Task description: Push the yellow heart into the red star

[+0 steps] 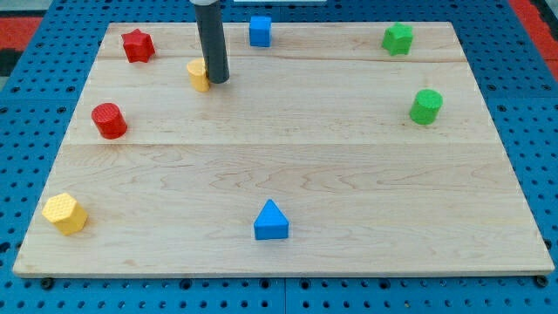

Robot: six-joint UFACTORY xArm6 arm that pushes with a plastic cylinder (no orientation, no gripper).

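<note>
While the wooden board (288,166) holds every block, my tip (217,82) touches the right side of the yellow heart (198,75) near the view's top. No claw shows, only a rod. Left of the heart, apart from it, sits the red star (137,45). Below the star lies a red cylinder (109,120), and a yellow hexagon (64,214) sits at bottom left
</note>
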